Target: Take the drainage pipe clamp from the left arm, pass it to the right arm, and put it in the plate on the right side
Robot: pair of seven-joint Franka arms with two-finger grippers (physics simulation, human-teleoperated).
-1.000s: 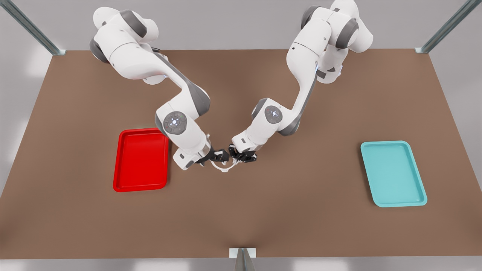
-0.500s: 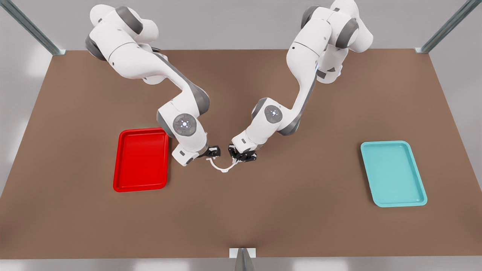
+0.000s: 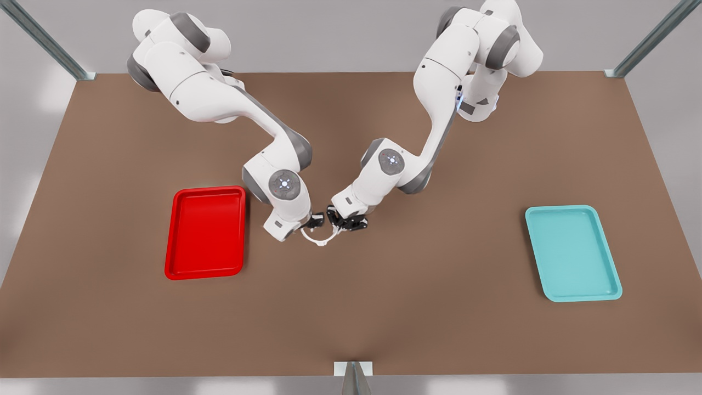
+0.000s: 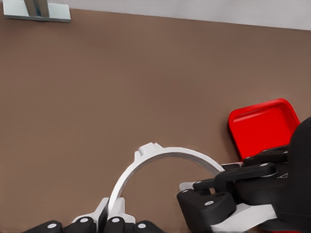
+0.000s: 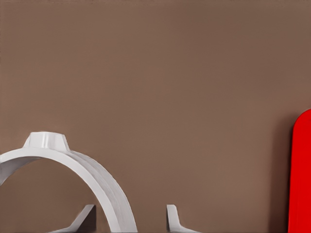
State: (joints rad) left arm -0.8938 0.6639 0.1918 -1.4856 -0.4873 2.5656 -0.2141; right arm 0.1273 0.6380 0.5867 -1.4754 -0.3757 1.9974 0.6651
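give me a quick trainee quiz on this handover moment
1. True or false: the left gripper is shut on the drainage pipe clamp.
2. Which tray sits nearer the right gripper? A) red plate B) teal tray
3. Fill in: in the right wrist view, the right gripper's fingers stand ___ on either side of the clamp's strip.

Key: 1 true; 2 A; 3 open

White arms, grey joints (black grippers)
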